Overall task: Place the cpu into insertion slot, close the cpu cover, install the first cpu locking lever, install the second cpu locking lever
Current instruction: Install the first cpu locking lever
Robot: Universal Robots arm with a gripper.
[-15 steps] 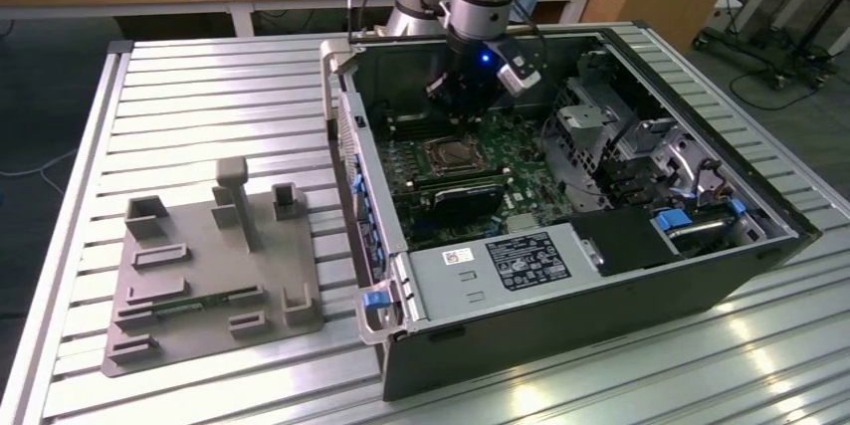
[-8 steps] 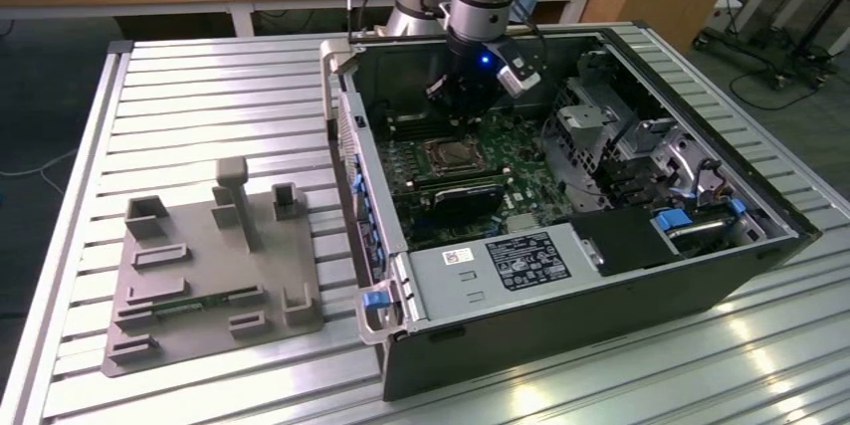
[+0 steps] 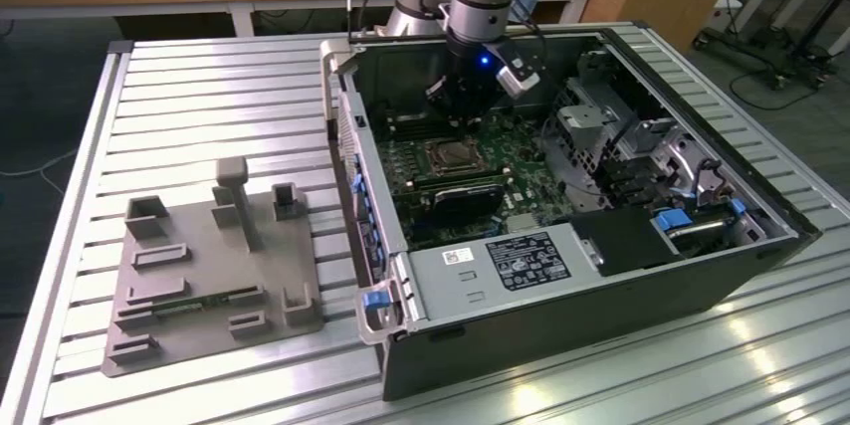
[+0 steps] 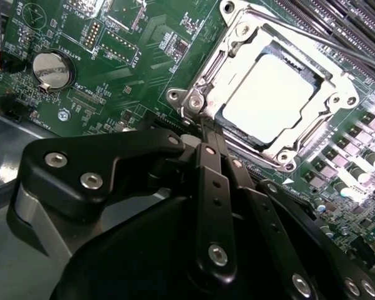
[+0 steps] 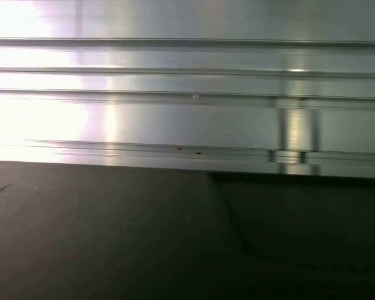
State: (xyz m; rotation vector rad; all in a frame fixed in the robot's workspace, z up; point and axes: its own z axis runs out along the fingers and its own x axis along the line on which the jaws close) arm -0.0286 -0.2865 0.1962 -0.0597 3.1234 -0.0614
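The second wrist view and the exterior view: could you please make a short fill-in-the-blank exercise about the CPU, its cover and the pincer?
1. In the second wrist view, the cpu already lies inside the insertion ____.
2. The cpu cover is closed over the chip, whose metal top shows through the cover's square ____.
3. The pincer reaches toward one ____ of the socket frame.
4. In the exterior view, the grey fixture plate lies on the table, ____ the computer case.

Missing words: slot; window; corner; outside
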